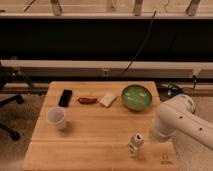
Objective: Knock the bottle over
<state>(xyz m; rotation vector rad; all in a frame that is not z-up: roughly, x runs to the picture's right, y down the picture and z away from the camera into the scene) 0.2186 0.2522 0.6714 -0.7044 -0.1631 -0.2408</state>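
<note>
The bottle (134, 144), small and whitish with a dark top, stands upright near the front right edge of the wooden table (100, 135). My white arm (182, 122) reaches in from the right. Its gripper end (153, 134) sits low over the table, just right of the bottle and very close to it. The arm's own bulk hides the gripper's tips.
A translucent white cup (56, 118) stands at the left. Along the back of the table lie a black phone (65, 97), a reddish-brown item (87, 100), a pale block (107, 99) and a green bowl (137, 97). A dark wall with cables runs behind.
</note>
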